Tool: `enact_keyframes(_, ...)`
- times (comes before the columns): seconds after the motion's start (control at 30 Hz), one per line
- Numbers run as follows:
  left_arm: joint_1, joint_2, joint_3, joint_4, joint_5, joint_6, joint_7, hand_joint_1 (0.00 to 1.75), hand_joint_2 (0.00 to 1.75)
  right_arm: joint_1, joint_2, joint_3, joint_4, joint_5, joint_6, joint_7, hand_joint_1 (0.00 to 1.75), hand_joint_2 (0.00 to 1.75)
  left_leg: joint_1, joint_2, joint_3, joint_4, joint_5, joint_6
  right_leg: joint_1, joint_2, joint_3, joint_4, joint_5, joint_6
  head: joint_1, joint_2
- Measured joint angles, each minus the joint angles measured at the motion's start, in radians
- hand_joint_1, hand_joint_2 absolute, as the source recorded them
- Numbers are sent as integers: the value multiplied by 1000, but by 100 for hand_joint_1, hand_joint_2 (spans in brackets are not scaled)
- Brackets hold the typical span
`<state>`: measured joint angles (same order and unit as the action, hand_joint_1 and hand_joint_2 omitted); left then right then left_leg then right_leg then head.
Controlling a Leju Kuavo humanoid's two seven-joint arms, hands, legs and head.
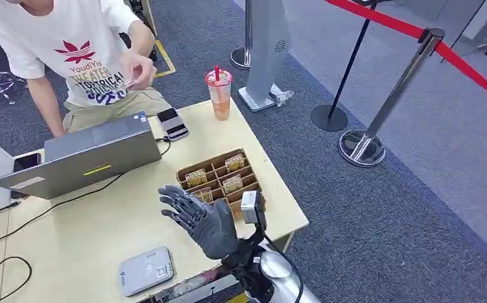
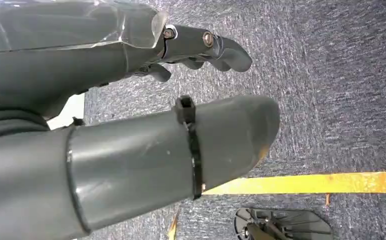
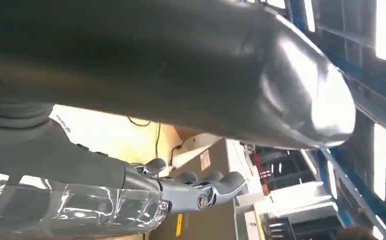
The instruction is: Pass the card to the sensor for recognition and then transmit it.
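My right hand (image 1: 200, 218) is raised above the pale table (image 1: 89, 233) with its fingers spread and nothing in them; its fingers (image 3: 216, 184) are also seen from the right wrist. Just beyond it stands a brown cardboard box (image 1: 211, 160) with compartments holding cards (image 1: 233, 163). The grey-white card sensor (image 1: 146, 270) lies flat near the table's front edge, to the left of my hand. My left hand (image 2: 106, 55) hangs over grey carpet, holding nothing. Across the table a person's hand pinches something small that I cannot make out.
An open grey laptop (image 1: 96, 154) sits at the back left with cables trailing. Two phones (image 1: 173, 123) and an orange drink cup (image 1: 219, 93) stand near the far edge. Stanchions (image 1: 380, 120) with a red belt and a kiosk base (image 1: 266, 50) stand on the carpet at right.
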<state>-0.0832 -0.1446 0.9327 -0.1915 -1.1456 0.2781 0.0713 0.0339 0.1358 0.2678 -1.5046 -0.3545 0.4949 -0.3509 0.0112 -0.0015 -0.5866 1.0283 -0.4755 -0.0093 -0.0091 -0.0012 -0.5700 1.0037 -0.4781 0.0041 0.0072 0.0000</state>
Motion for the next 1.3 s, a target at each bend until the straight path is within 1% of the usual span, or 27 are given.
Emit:
enact_keyframes(0.07, 1, 0, 2, 0, 0, 0, 0, 0, 0, -7, -4, 5, 6, 24, -25, -6, 0, 0, 0, 0, 0, 0, 0, 0, 0, 0, 0, 0, 0, 0, 0, 0)
enact_keyframes(0.17, 1, 1, 8, 0, 0, 0, 0, 0, 0, -17, -15, 18, 15, 55, -39, -18, 0, 0, 0, 0, 0, 0, 0, 0, 0, 0, 0, 0, 0, 0, 0, 0)
enact_keyframes(0.2, 1, 1, 9, 0, 0, -2, 0, 0, 0, -21, -19, 22, 16, 64, -44, -21, 0, 175, 0, 0, 0, 0, 0, 0, 0, 0, 0, 0, 0, 0, 0, 0)
enact_keyframes(0.3, 1, 3, 13, 0, 0, -3, 0, 0, 0, -38, -27, 33, 20, 96, -67, -35, 0, 175, 0, 0, 0, 0, 0, 0, 0, 0, 0, 0, 0, 0, 0, 0)
enact_keyframes(0.37, 2, 5, 13, 0, -1, -3, -2, 0, 0, -50, -30, 39, 19, 143, -109, -37, 0, 175, 0, 0, 0, 0, 0, 0, 0, 0, 0, 0, 0, 0, 0, 0)
enact_keyframes(0.4, 2, 5, 13, 0, -3, -3, -2, 0, 0, -58, -32, 43, 18, 171, -138, -38, 0, 175, 0, 0, 0, 0, 0, 0, 0, 0, 0, 0, 0, 0, 0, 0)
enact_keyframes(0.5, 2, 5, 13, 0, -8, -3, -2, 0, 0, -97, -36, 57, 7, 289, -264, -32, 0, 175, 0, 0, 0, 0, 0, 0, 0, 0, 0, 0, 0, 0, 0, 0)
enact_keyframes(0.7, 0, 5, 13, 0, -26, -5, 3, 0, 0, -172, -47, 87, -13, 482, -450, -23, 0, 175, 0, 0, 0, 0, 0, 0, 0, 0, 0, 0, 0, 0, 0, 0)
enact_keyframes(0.77, -2, 5, 13, 0, -35, -6, 9, 0, 0, -191, -52, 102, -18, 584, -550, -31, 0, 175, 0, 0, 0, 0, 0, 0, 0, 0, 0, 0, 0, 0, 0, 0)
enact_keyframes(0.8, -3, 5, 13, 0, -39, -7, 10, 0, 0, -197, -54, 106, -21, 621, -586, -34, 0, 175, 0, 0, 0, 0, 0, 0, 0, 0, 0, 0, 0, 0, 0, 0)
enact_keyframes(0.87, -9, 5, 10, 0, -52, -15, 19, 0, 0, -215, -61, 122, -22, 776, -736, -39, 0, 175, 0, 0, 0, 0, 0, 0, 0, 0, 0, 0, 0, 0, 0, 0)
enact_keyframes(0.9, -11, 5, 6, 0, -58, -16, 21, 0, 0, -222, -66, 131, -22, 841, -798, -41, 0, 175, 0, 0, 0, 0, 0, 0, 0, 0, 0, 0, 0, 0, 0, 0)
enact_keyframes(1.0, -22, 5, -8, 0, -74, -25, 33, 0, 0, -241, -79, 153, -19, 1009, -956, -31, 0, 175, 0, 0, 0, 0, 0, 0, 0, 0, 0, 0, 0, 0, 0, 0)
enact_keyframes(1.03, -26, 5, -14, 0, -77, -28, 39, 0, 0, -249, -84, 160, -14, 1057, -996, -25, 0, 175, 0, 0, 0, 0, 0, 0, 0, 0, 0, 0, 0, 0, 0, 0)
enact_keyframes(1.17, -39, 4, -30, 0, -85, -32, 44, 0, 0, -287, -93, 183, 24, 1166, -1080, -3, 0, 175, 0, 0, 1, 0, 0, 0, 0, 0, 0, 0, 1, 0, 0, 0)
enact_keyframes(1.23, -43, 4, -38, 0, -86, -33, 44, 0, 0, -303, -96, 189, 44, 1191, -1100, 5, 0, 175, 0, 0, 1, 0, 1, 0, 0, 0, 0, 0, 1, 0, 0, 0)
enact_keyframes(1.3, -44, 4, -41, 0, -87, -33, 45, 0, 0, -310, -98, 196, 55, 1200, -1104, 8, 0, 175, 0, 0, 1, 0, 1, 0, 0, 0, 0, 0, 1, 0, 0, 0)
